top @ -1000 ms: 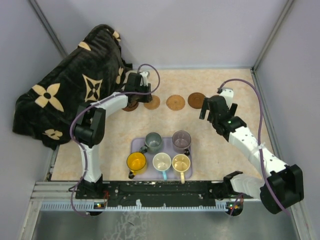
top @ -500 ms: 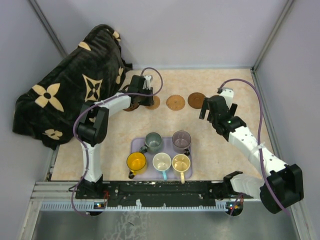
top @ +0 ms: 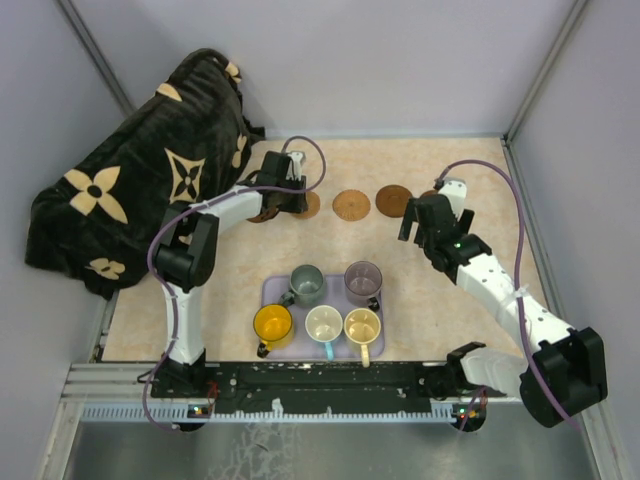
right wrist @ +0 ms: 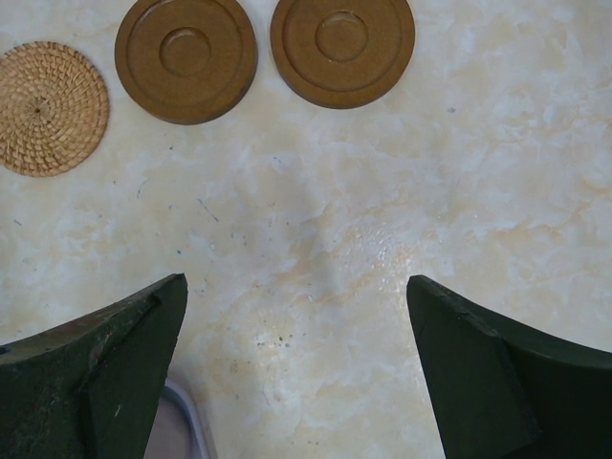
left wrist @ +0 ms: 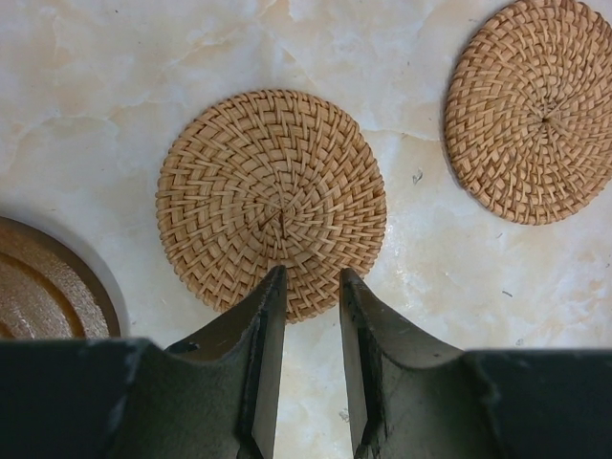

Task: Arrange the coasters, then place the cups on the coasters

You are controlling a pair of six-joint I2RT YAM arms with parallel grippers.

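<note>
Five coasters lie in a row across the far part of the table: a dark one (top: 260,213) partly under my left arm, two woven ones (top: 307,206) (top: 351,205), and two dark ones (top: 393,200) (right wrist: 342,50). My left gripper (left wrist: 308,277) hangs over the near edge of the woven coaster (left wrist: 272,201), its jaws a narrow gap apart with bare table showing between them. The cups stand on the lavender tray (top: 268,288): grey-green (top: 306,284), mauve (top: 362,281), yellow-orange (top: 272,323), cream (top: 323,324), pale yellow (top: 361,326). My right gripper (right wrist: 296,287) is wide open over bare table.
A black blanket with cream flowers (top: 140,180) is heaped at the far left, beside the left arm. Grey walls close the table at the back and sides. The tray's corner (right wrist: 182,421) shows just under my right gripper's left finger.
My left gripper has come down slightly, toward the left woven coaster. The right arm, coasters and cups have not visibly moved.
</note>
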